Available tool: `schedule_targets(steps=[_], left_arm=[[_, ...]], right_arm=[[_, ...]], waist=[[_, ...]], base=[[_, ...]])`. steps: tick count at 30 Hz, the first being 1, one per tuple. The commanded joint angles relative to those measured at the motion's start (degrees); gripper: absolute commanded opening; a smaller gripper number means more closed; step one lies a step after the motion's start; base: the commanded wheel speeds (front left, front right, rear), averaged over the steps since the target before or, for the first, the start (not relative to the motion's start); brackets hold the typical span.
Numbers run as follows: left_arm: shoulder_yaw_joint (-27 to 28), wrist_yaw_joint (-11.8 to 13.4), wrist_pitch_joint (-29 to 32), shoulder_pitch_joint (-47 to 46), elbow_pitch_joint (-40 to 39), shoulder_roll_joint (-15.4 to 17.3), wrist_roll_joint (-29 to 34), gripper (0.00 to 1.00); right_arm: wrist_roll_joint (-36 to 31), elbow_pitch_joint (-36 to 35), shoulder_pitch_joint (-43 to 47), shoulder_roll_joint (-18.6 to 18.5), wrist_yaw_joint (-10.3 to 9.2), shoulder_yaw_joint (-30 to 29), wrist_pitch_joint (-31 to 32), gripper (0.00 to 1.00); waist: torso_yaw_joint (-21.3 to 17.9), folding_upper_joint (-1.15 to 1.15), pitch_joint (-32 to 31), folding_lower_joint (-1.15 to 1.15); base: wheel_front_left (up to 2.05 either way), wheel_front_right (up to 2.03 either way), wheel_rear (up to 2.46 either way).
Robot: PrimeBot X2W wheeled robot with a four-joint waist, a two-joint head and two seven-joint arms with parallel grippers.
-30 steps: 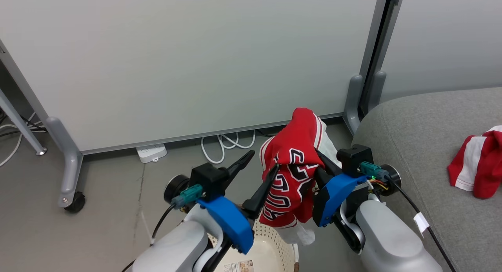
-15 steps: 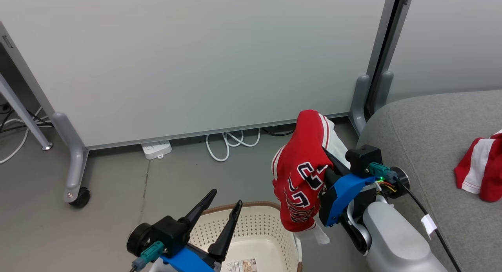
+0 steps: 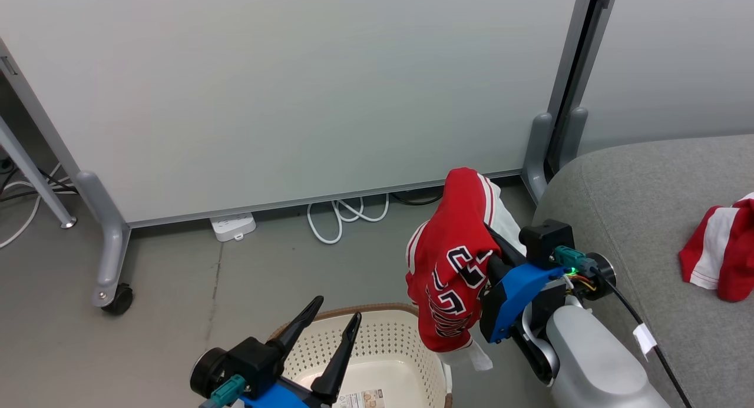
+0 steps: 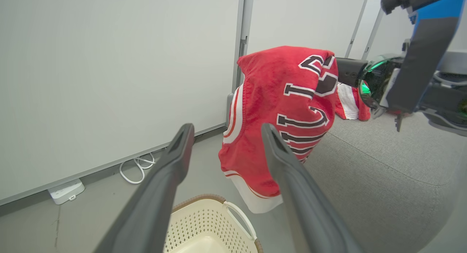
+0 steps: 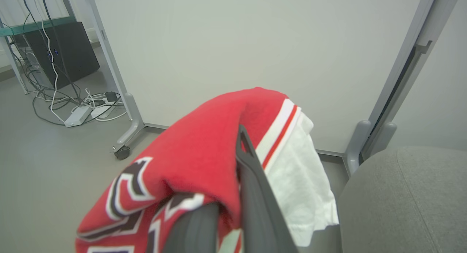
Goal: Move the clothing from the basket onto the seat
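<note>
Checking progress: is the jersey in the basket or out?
Out. The jersey hangs from the right gripper, clear of the basket, not yet on the seat.

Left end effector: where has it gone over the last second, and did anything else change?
The left end effector dropped from beside the jersey to hover open over the basket, clear of the cloth. Unchanged: the right end effector stays shut on the jersey, short of the seat, and the shorts lie on the seat.

The jersey (image 3: 447, 266) hangs between the basket (image 3: 377, 337), left, and the seat (image 3: 636, 208), where the shorts (image 3: 718, 255) lie.
</note>
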Motion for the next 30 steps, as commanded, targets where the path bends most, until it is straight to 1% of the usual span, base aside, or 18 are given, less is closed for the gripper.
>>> schedule_targets(steps=[1, 6, 11, 23, 30], left_arm=[[0.7, -0.4, -0.2, 0.5, 0.3, -0.2, 0.7, 1.00], [2.3, -1.0, -0.2, 1.1, 0.6, -1.0, 1.7, 1.00], [3.6, -1.5, -0.2, 1.7, 0.6, -1.7, 2.6, 1.00], [6.0, -2.1, -0.2, 0.8, -0.4, -3.6, 4.5, 1.00], [6.4, -2.3, -0.2, -0.1, -0.3, -4.2, 5.4, 1.00]], right_arm=[[-0.4, -0.4, 0.8, 0.0, -0.02, 0.0, 0.2, 0.00], [-0.1, -0.8, 1.0, 0.0, -0.02, 0.1, 0.5, 0.00], [-0.4, -1.3, 0.8, -0.2, -0.02, 0.2, 0.9, 0.00], [-0.8, -2.4, 0.9, -1.2, -0.02, -0.3, 1.7, 0.00], [-0.9, -3.3, 1.1, -1.1, -0.02, -1.0, 2.0, 0.00]], waist=[[-0.2, 0.00, 0.0, 0.00], [-1.8, 0.00, 0.0, 0.00], [-5.4, 0.00, 0.3, 0.00], [-19.0, 0.00, 2.5, 0.00], [-25.8, 0.00, 3.8, 0.00]], base=[[0.00, 0.00, 0.00], [0.00, 0.00, 0.00], [0.00, 0.00, 0.00], [0.00, 0.00, 0.00], [0.00, 0.00, 0.00]])
